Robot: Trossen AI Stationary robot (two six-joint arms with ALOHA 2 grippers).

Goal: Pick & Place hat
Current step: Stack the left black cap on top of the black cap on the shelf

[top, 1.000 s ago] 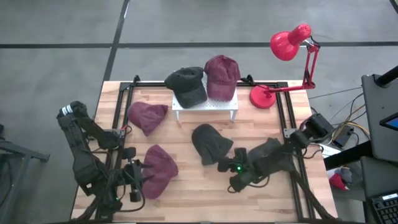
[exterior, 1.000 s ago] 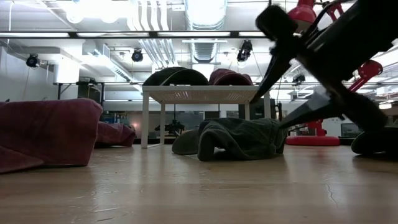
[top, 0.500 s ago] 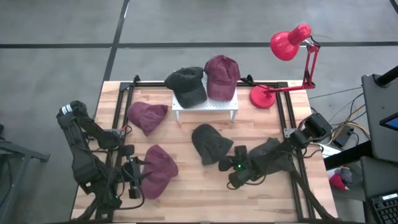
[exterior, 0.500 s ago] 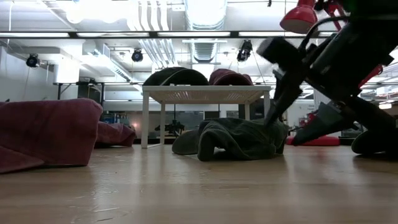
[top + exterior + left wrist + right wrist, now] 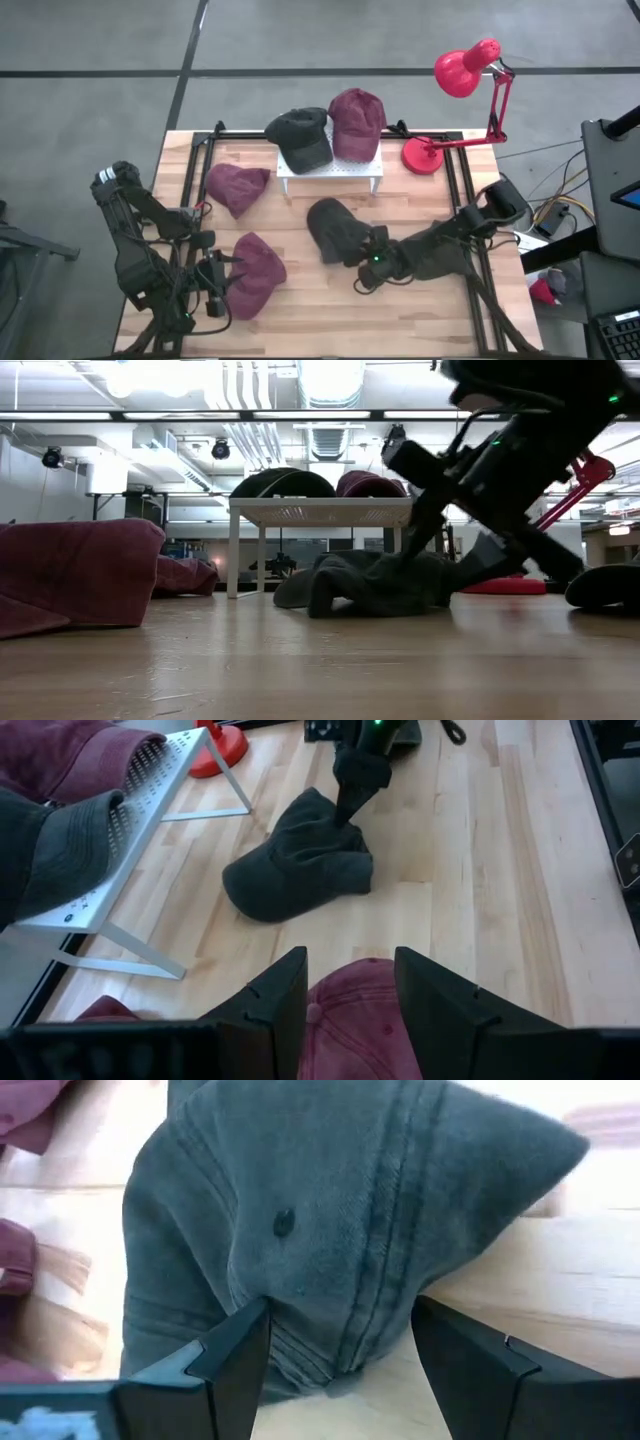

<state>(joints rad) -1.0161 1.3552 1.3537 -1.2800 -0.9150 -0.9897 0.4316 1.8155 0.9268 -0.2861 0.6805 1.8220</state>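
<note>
A dark grey cap (image 5: 333, 228) lies on the wooden table right of centre, also seen in the low view (image 5: 370, 582). My right gripper (image 5: 340, 1305) is open at its right side (image 5: 364, 244), with part of the crown between the fingers. A maroon cap (image 5: 256, 274) lies near the front left. My left gripper (image 5: 217, 285) hangs open above it without touching; its wrist view shows the cap (image 5: 362, 1015) below the open fingers (image 5: 350, 960). A white rack (image 5: 330, 168) at the back carries a dark cap (image 5: 300, 136) and a maroon cap (image 5: 357, 122). My right gripper stands open astride the dark grey cap's crown (image 5: 330, 1270), a little below its top button. The cloth fills the gap and reaches the inner sides of both fingers (image 5: 235, 1355). The fingers slant down from the table's right. The cap rests on the table.
Another maroon cap (image 5: 238, 187) lies left of the rack. A red desk lamp (image 5: 462, 70) stands at the back right corner on its base (image 5: 423, 156). A black frame (image 5: 452, 190) edges the table. Bare wood shows along the front between the two arms.
My right gripper has moved toward the table's left and far edge, sinking a little and rolling about its own line, until its open fingers came around the dark grey cap's crown. The cap's crown has been nudged slightly and sits lower.
</note>
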